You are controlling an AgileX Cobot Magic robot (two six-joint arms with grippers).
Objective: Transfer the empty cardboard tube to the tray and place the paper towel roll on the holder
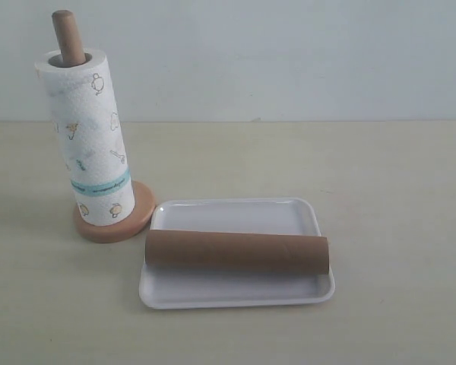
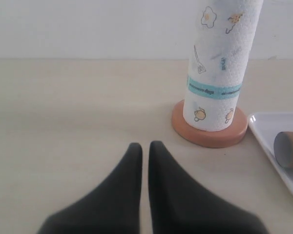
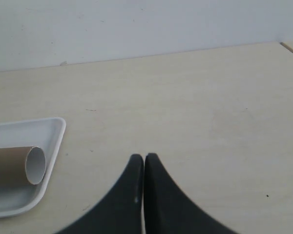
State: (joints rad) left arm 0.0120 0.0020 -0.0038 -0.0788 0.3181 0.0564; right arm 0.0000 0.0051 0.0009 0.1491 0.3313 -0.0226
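Note:
The brown cardboard tube [image 1: 237,252] lies on its side across the white tray [image 1: 235,217]; its end shows too in both wrist views [image 2: 289,149] [image 3: 17,166]. The printed paper towel roll [image 1: 86,137] stands on the wooden holder [image 1: 141,214], with the dowel top [image 1: 67,34] poking out above it. In the left wrist view the roll [image 2: 219,66] sits on the round base [image 2: 210,136], well ahead of my left gripper [image 2: 145,145], which is shut and empty. My right gripper [image 3: 144,157] is shut and empty, beside the tray [image 3: 56,127]. Neither gripper appears in the exterior view.
A pale beige table [image 1: 380,175] runs back to a plain white wall [image 1: 289,53]. In the right wrist view a table edge or seam [image 3: 292,48] shows at the far corner.

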